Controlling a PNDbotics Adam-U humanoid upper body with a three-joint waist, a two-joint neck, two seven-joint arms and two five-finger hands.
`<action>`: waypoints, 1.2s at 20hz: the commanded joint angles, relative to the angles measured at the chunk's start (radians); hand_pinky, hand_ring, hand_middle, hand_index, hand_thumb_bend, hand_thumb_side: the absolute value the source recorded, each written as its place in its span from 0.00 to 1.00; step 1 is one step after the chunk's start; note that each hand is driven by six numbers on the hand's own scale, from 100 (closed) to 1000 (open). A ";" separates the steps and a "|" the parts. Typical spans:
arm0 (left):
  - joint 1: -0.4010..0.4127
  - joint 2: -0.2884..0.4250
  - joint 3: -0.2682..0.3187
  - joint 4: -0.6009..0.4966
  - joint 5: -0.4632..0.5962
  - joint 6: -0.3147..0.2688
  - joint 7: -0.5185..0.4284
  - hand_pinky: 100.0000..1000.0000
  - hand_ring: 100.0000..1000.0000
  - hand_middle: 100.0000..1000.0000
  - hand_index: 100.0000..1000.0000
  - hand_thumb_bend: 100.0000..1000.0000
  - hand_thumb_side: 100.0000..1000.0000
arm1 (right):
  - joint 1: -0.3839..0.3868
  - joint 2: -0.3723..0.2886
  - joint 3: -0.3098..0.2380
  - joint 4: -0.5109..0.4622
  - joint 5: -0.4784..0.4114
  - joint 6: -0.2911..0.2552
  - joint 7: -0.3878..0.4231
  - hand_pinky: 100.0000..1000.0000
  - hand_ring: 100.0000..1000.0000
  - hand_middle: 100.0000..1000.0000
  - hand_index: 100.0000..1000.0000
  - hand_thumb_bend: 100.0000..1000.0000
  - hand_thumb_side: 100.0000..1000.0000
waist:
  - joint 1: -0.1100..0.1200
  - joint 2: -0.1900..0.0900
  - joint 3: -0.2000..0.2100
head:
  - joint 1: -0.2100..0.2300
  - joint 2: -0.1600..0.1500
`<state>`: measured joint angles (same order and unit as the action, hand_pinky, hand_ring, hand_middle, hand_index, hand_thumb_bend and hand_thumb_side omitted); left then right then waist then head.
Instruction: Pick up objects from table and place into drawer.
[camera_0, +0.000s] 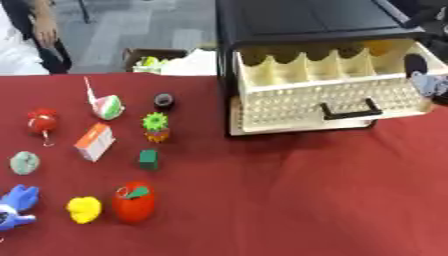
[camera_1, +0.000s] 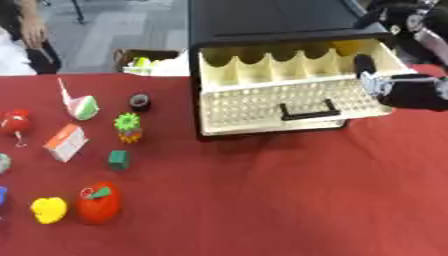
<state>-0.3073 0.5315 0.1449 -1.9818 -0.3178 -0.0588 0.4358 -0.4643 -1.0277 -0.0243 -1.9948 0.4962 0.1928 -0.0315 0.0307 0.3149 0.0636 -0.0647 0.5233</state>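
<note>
A black cabinet (camera_0: 306, 20) stands at the back right of the red table, its cream drawer (camera_0: 324, 97) pulled out. Dividers split the drawer, and something yellow (camera_0: 381, 47) lies in its right-hand compartment. My right hand (camera_1: 411, 92) is at the drawer's right end, one dark finger (camera_1: 363, 65) raised against the side wall. Toys lie at the left: a red apple (camera_0: 134, 201), a yellow piece (camera_0: 84, 209), a green cube (camera_0: 149, 159), an orange-white box (camera_0: 94, 141), a green spiky toy (camera_0: 156, 126) and a small black cylinder (camera_0: 164, 101). My left hand is out of sight.
Further left lie a red ball with a ring (camera_0: 42, 121), a pink-green slice (camera_0: 107, 106), a grey-green round piece (camera_0: 24, 162) and a blue toy (camera_0: 17, 202). Behind the table stands a cardboard box (camera_0: 153, 57). A person stands at the far left.
</note>
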 joint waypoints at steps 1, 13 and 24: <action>-0.013 0.044 0.008 -0.018 -0.005 0.004 0.012 0.62 0.80 0.86 1.00 0.00 0.90 | -0.023 -0.012 -0.003 -0.005 -0.071 0.027 -0.172 0.00 0.09 0.05 0.75 0.00 0.37 | 0.001 -0.017 0.005 | 0.037 0.016; -0.037 0.133 -0.013 -0.018 -0.084 0.120 0.042 0.62 0.78 0.82 1.00 0.00 0.89 | -0.123 0.086 0.036 -0.005 -0.228 -0.013 -0.449 0.26 0.45 0.42 0.74 0.00 0.51 | 0.020 -0.010 0.046 | 0.022 0.096; -0.076 0.298 -0.069 -0.018 -0.200 0.293 -0.079 0.66 0.79 0.79 0.91 0.00 0.85 | -0.165 0.202 0.028 -0.005 -0.233 -0.123 -0.601 0.49 0.57 0.54 0.74 0.00 0.48 | 0.028 -0.003 0.043 | -0.112 0.109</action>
<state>-0.3719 0.7750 0.0745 -1.9821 -0.5005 0.2161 0.3735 -0.6162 -0.8162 0.0184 -1.9947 0.2621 0.0797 -0.6087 0.0594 0.3272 0.1062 -0.1564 0.6317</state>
